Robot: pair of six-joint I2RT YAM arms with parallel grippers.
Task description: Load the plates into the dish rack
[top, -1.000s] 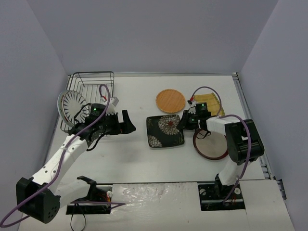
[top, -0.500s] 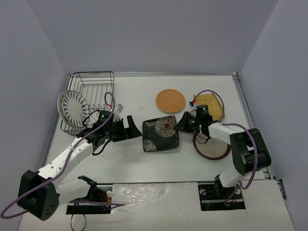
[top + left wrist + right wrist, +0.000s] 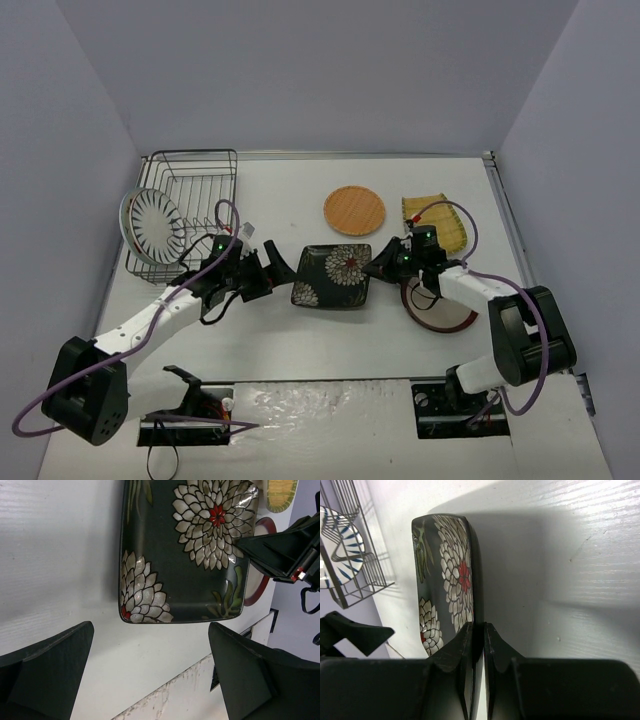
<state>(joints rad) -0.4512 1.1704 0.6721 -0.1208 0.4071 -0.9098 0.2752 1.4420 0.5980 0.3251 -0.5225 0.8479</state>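
Dark square plate (image 3: pixel 333 276) pinched by right claw (image 3: pixel 377 264).

A robotics lab cell, not a kitchen: a white table (image 3: pixel 300 335) boxed in by bare lavender panels (image 3: pixel 320 70), left arm (image 3: pixel 140 325) and right arm (image 3: pixel 480 290) bolted at its near edge, purple cables (image 3: pixel 200 426) trailing loose (only the plates (image 3: pixel 354 210) and dish rack (image 3: pixel 200 185) look homely).
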